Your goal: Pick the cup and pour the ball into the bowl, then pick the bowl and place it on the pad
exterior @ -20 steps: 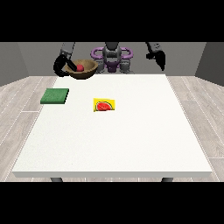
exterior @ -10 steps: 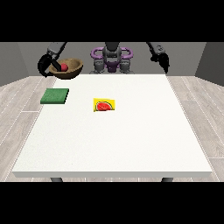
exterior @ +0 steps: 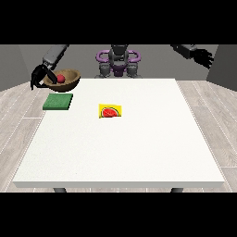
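The bowl [exterior: 62, 79] has lowered towards the pad [exterior: 58, 101], fingers [exterior: 39, 76] curled round its rim.

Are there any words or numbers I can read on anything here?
None: no words or numbers can be read anywhere.
The yellow card carries only a watermelon-slice picture, no letters that show.
The green pad, the bowl and the red ball are plain.
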Robot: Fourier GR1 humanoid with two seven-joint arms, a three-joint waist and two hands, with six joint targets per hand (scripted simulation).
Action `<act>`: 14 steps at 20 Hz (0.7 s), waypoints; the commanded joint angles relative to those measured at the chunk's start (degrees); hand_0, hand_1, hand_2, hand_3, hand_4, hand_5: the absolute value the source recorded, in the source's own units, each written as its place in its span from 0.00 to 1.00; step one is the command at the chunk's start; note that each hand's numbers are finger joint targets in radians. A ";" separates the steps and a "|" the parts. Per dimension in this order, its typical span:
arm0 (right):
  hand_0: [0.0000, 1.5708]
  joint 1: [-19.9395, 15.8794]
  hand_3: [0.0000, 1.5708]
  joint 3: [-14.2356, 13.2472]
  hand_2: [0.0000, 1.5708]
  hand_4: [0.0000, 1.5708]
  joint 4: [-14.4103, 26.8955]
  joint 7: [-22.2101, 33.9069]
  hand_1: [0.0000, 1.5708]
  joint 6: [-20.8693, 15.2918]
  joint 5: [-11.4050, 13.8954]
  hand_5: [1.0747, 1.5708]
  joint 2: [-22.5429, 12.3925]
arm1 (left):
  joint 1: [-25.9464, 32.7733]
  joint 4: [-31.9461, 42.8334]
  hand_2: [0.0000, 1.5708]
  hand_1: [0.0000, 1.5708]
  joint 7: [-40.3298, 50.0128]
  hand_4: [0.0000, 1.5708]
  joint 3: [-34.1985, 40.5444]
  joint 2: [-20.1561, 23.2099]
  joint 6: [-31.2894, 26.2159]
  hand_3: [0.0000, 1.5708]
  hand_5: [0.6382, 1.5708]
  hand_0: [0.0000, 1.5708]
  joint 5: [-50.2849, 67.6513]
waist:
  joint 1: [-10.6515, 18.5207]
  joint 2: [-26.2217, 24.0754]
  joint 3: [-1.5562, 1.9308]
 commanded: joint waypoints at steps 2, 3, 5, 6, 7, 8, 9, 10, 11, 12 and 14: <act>1.00 -2.15 0.00 -2.11 1.00 0.51 0.10 -4.60 1.00 -0.38 -1.16 0.99 -1.25 | -3.67 6.52 0.00 0.00 -3.74 0.81 8.32 8.93 -4.53 0.00 1.00 0.00 4.86 | -1.03 6.72 -0.03; 1.00 -0.06 0.00 -1.70 1.00 0.50 -0.31 -4.31 1.00 0.08 -1.76 0.99 0.85 | -0.33 9.06 0.00 0.00 -4.44 0.79 8.62 9.64 -8.22 0.00 1.00 0.00 5.68 | -0.95 4.24 -0.04; 1.00 -2.04 0.00 -1.89 1.00 0.49 1.03 -3.85 1.00 -1.87 -1.16 0.99 0.65 | -0.75 9.72 0.00 0.00 -5.94 0.77 8.41 10.39 -8.93 0.00 0.99 0.00 5.15 | -0.20 4.87 -0.03; 1.00 -2.57 0.00 -2.88 1.00 0.48 3.60 -4.55 1.00 -2.71 -0.92 0.99 -0.56 | -0.31 7.00 0.00 0.00 -4.62 0.77 7.76 10.05 -9.70 0.00 0.99 0.00 5.86 | 1.80 4.74 0.00; 1.00 -2.45 0.00 -3.65 1.00 0.48 3.85 -6.02 1.00 -0.43 -2.06 0.99 -1.53 | -2.40 9.45 0.00 0.00 -3.20 0.76 10.23 13.51 -10.38 0.00 0.98 0.00 7.52 | 0.18 6.16 0.01; 1.00 -3.65 0.00 -3.90 1.00 0.44 6.28 -6.30 1.00 -3.39 -1.34 0.99 -0.61 | -1.17 6.68 0.00 0.00 -4.21 0.76 7.57 9.85 -9.22 0.00 0.99 0.00 6.14 | 1.50 6.52 0.02; 1.00 -3.51 0.16 -5.28 1.00 0.35 4.01 -2.88 1.00 -1.60 -3.69 0.98 -1.44 | -3.37 10.55 0.00 0.00 -2.74 0.75 10.18 13.23 -8.75 0.00 0.99 0.00 7.11 | -2.00 5.76 -0.01; 1.00 -3.78 0.45 -7.98 1.00 0.00 7.14 -5.86 1.00 -1.26 -4.15 0.98 -5.81 | -1.15 6.52 0.00 0.00 -5.02 0.76 8.53 9.63 -7.76 0.00 0.99 0.00 6.28 | -0.25 7.71 0.05; 0.99 -5.66 0.66 -5.48 1.00 0.00 5.44 -1.44 0.99 -5.73 -0.55 0.98 -6.84 | -4.57 9.80 0.00 0.00 -3.51 0.76 10.25 14.49 -10.91 0.00 0.98 0.00 8.00 | 0.58 8.97 -0.03; 0.78 -2.17 0.83 -6.61 0.90 0.00 7.72 -6.82 0.78 -3.08 -2.02 0.96 -5.69 | -0.87 8.86 0.00 0.00 -7.68 0.76 10.38 11.62 -9.46 0.00 0.99 0.00 6.94 | 0.04 9.24 0.01; 0.54 -4.41 0.70 -6.67 0.56 0.00 10.38 -5.43 0.54 -0.96 -2.79 0.88 -6.12 | -2.20 8.78 0.00 0.00 -4.54 0.75 10.40 13.95 -10.91 0.00 0.98 0.00 8.09 | 0.54 8.89 0.03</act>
